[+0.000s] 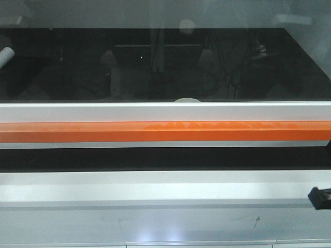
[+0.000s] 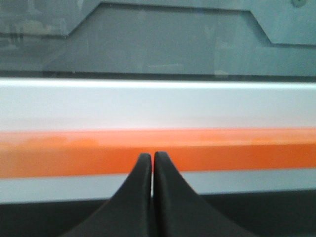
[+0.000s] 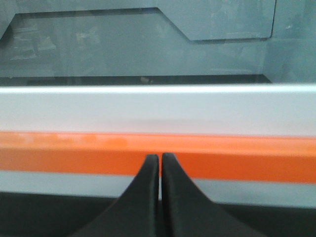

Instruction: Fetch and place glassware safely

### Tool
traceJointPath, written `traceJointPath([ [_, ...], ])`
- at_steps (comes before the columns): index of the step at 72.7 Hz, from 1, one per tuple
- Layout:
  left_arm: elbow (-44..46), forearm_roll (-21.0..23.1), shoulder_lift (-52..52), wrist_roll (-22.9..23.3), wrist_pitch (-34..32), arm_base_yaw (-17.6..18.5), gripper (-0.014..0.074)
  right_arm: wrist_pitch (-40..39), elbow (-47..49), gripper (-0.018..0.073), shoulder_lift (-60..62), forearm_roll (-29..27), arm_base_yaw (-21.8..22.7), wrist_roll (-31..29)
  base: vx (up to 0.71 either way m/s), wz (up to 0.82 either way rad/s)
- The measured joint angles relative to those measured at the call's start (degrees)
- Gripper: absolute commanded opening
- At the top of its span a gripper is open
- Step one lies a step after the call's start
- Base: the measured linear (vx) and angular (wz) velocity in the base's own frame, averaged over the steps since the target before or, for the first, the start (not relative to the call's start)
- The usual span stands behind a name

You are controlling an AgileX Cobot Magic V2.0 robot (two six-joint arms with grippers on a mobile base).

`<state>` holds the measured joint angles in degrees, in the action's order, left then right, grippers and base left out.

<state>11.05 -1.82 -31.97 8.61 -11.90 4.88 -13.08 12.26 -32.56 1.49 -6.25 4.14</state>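
Only a sliver of the glassware shows: the cream-white curve of its lid [image 1: 186,99] peeks over the white rail [image 1: 165,111] in the front view, against the dark space behind. Its glass body is hidden by the rail. My left gripper [image 2: 152,155] is shut, its black fingertips pressed together with nothing between them, and points at an orange bar [image 2: 237,153]. My right gripper [image 3: 160,157] is shut and empty in the same way, facing the same orange bar [image 3: 74,153]. Neither wrist view shows the glassware.
The orange bar [image 1: 165,131] runs the full width below the white rail, with a dark gap and a second white ledge [image 1: 155,191] beneath. A black arm part [image 1: 320,197] enters at the right edge. The dark space holds dim shapes and reflections.
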Motion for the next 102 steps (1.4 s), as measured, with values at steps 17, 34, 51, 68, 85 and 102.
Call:
traceJointPath([
  [17,-4.0,0.0,-6.2,0.0,-8.3,0.0,-0.0007,-2.4,-2.7,-0.0004,-2.9,-0.1,-0.1,0.0,0.00,0.00],
  [34,-4.0,-0.1,-14.3,0.0,-13.6,0.0,-0.0007,-4.9,-2.7,-0.0004,-9.7,-0.1,-0.1,0.0,0.00,0.00],
  [51,-4.0,-0.1,-19.2,0.0,-18.5,0.0,-0.0007,-9.4,-2.7,-0.0004,-14.8,-0.2,-0.1,0.0,0.00,0.00],
  [68,-4.0,-0.1,-21.9,0.0,-22.8,0.0,-0.0007,-15.0,-2.7,-0.0004,-20.1,-0.2,-0.1,0.0,0.00,0.00],
  [85,-4.0,-0.1,-22.1,-0.8,-24.0,0.0,-0.0007,-20.2,-2.7,-0.0004,-23.6,-0.2,-0.1,0.0,0.00,0.00],
  [102,-4.0,-0.1,-22.1,-1.5,-24.3,0.0,-0.0007,-24.8,-2.7,-0.0001,-25.6,-1.5,-0.1,-0.1,0.00,0.00],
])
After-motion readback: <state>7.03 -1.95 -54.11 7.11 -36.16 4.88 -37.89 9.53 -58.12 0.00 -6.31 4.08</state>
